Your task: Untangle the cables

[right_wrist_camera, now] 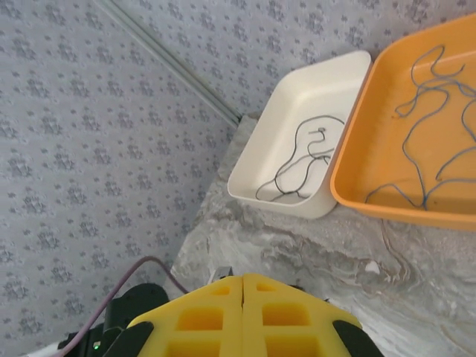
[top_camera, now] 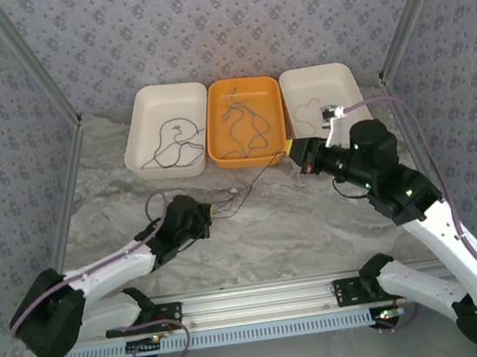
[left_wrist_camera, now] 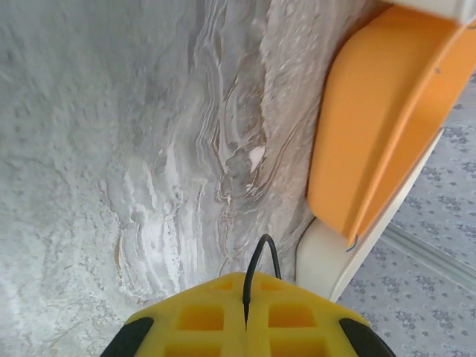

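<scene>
Left claw [top_camera: 214,210]: fingers pressed together, pinching a thin dark cable [top_camera: 252,179] low over the table [top_camera: 272,236]; gripping it near one end looks meant to let the rest be drawn free
Dark cable, close up [left_wrist_camera: 258,256]: a small loop pokes out from between the yellow fingers [left_wrist_camera: 201,316]
Dark cable's lie: long axis runs from the left claw away and to the right, pointing at the near right corner of the orange tray [top_camera: 250,163]; slightly slack, not taut
Right claw [top_camera: 300,158]: fingers shut flat against each other, the dark cable's far end pinched between them; it sits by that same tray corner, probably to steady the far end
Orange tray's load: a loose tangle [top_camera: 245,125] of blue-green and dark cables
Left white tray [top_camera: 142,147]: one curled dark cable [top_camera: 172,143], apparently sorted out
Right white tray [top_camera: 351,84]: one tan cable [top_camera: 307,112]
</scene>
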